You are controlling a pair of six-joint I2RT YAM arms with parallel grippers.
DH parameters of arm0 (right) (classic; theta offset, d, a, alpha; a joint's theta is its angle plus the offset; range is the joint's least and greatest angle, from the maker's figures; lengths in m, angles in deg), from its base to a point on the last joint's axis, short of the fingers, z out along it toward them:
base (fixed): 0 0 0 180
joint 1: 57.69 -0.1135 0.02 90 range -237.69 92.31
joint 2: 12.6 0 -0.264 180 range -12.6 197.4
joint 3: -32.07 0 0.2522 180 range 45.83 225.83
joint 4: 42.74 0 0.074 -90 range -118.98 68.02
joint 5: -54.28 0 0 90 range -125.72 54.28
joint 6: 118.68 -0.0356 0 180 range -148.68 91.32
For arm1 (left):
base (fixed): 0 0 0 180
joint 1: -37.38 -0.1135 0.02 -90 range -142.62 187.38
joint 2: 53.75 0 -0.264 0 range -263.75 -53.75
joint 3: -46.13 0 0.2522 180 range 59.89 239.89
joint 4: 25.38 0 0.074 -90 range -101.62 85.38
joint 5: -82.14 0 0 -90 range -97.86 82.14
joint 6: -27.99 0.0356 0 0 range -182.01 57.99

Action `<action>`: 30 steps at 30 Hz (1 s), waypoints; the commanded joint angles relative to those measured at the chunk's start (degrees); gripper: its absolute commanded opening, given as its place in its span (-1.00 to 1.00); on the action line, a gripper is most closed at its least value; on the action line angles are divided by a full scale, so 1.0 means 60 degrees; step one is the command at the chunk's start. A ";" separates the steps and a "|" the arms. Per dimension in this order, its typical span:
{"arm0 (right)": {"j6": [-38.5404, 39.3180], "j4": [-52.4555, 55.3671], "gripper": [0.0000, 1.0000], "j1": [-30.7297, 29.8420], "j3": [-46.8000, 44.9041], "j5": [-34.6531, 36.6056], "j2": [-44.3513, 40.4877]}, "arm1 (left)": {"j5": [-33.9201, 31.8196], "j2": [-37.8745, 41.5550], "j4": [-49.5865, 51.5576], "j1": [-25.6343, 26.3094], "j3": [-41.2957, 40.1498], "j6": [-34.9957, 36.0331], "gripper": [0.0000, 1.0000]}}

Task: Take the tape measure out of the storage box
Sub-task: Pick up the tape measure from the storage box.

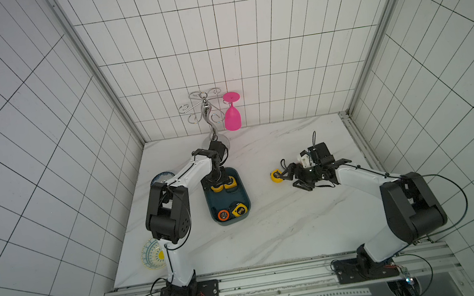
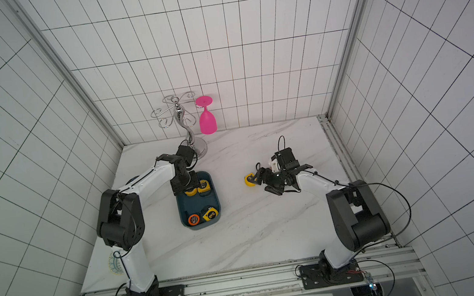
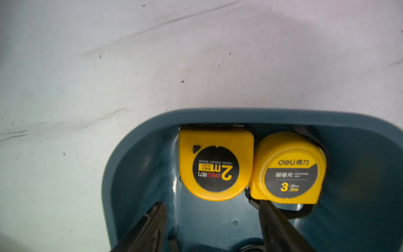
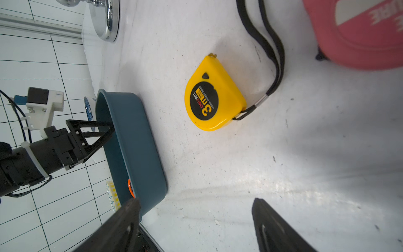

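Observation:
The dark teal storage box lies left of the table's middle. At its far end sit two yellow tape measures, one marked 2m and one marked 3.0m. At its near end lie an orange-and-black one and a yellow one. My left gripper reaches down into the far end, open, with the 2m tape just ahead of its fingers and nothing between them. Another yellow tape measure lies on the table to the right. My right gripper hovers open just to the right of it.
A chrome glass rack with a pink glass hanging on it stands at the back. Two patterned plates lie along the left edge. A red round case lies close to the right gripper.

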 commanded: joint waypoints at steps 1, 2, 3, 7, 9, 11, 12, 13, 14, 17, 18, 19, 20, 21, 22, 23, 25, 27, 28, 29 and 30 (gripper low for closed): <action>0.0124 0.0158 0.69 0.0136 -0.0257 -0.0124 -0.0166 | -0.0386 -0.0281 -0.0024 0.0039 0.0225 0.0129 0.42; 0.0123 0.0159 0.69 0.0160 -0.0269 -0.0124 -0.0168 | -0.0456 -0.0337 -0.0027 0.0038 0.0225 0.0143 0.42; 0.0131 0.0160 0.69 0.0168 -0.0272 -0.0132 -0.0164 | -0.0498 -0.0368 -0.0026 0.0027 0.0238 0.0143 0.42; 0.0131 0.0125 0.68 0.0207 -0.0272 -0.0179 -0.0123 | -0.0712 -0.0492 -0.0097 0.0024 0.0210 0.0131 0.41; 0.0133 0.0104 0.68 0.0221 -0.0245 -0.0197 -0.0089 | -0.0792 -0.0533 -0.0127 0.0038 0.0201 0.0116 0.41; 0.0134 0.0084 0.68 0.0241 -0.0243 -0.0212 -0.0080 | -0.0861 -0.0544 -0.0222 0.0038 0.0146 0.0079 0.41; 0.0126 0.0081 0.68 0.0238 -0.0235 -0.0203 -0.0073 | -0.0900 -0.0533 -0.0286 0.0038 0.0120 0.0060 0.40; 0.0135 0.0081 0.67 0.0247 -0.0228 -0.0210 -0.0060 | -0.0925 -0.0525 -0.0316 0.0038 0.0100 0.0035 0.40; 0.0136 0.0078 0.68 0.0249 -0.0214 -0.0212 -0.0058 | -0.0973 -0.0519 -0.0339 0.0031 0.0086 0.0006 0.40; 0.0137 0.0066 0.68 0.0254 -0.0191 -0.0212 -0.0043 | -0.1027 -0.0460 -0.0573 0.0041 -0.0062 -0.0067 0.41; 0.0141 0.0071 0.68 0.0251 -0.0184 -0.0212 -0.0029 | -0.1005 -0.0466 -0.0657 0.0028 -0.0096 -0.0090 0.41; 0.0137 0.0070 0.68 0.0253 -0.0184 -0.0212 -0.0021 | -0.0995 -0.0479 -0.0700 0.0031 -0.0119 -0.0112 0.41; 0.0137 0.0065 0.67 0.0250 -0.0171 -0.0212 -0.0014 | -0.0965 -0.0513 -0.0737 0.0039 -0.0141 -0.0152 0.41; 0.0141 0.0071 0.67 0.0265 -0.0169 -0.0212 -0.0020 | -0.0960 -0.0539 -0.0770 0.0039 -0.0151 -0.0182 0.41; 0.0145 0.0060 0.67 0.0261 -0.0169 -0.0199 -0.0021 | -0.0945 -0.0570 -0.0826 0.0038 -0.0170 -0.0213 0.41; 0.0162 0.0066 0.67 0.0269 -0.0156 -0.0198 -0.0029 | -0.0931 -0.0583 -0.0881 0.0039 -0.0199 -0.0249 0.41; 0.0158 0.0067 0.67 0.0266 -0.0155 -0.0198 -0.0031 | -0.0937 -0.0628 -0.0990 0.0033 -0.0261 -0.0349 0.41; 0.0174 0.0066 0.67 0.0269 -0.0140 -0.0198 -0.0042 | -0.0921 -0.0663 -0.1079 0.0022 -0.0323 -0.0452 0.40; 0.0181 0.0059 0.67 0.0265 -0.0140 -0.0198 -0.0029 | -0.0912 -0.0669 -0.1135 0.0009 -0.0371 -0.0509 0.40; 0.0185 0.0066 0.67 0.0276 -0.0140 -0.0199 -0.0029 | -0.0901 -0.0682 -0.1170 -0.0003 -0.0401 -0.0564 0.40; 0.0196 0.0063 0.67 0.0265 -0.0140 -0.0212 -0.0014 | -0.0889 -0.0688 -0.1232 -0.0006 -0.0440 -0.0613 0.41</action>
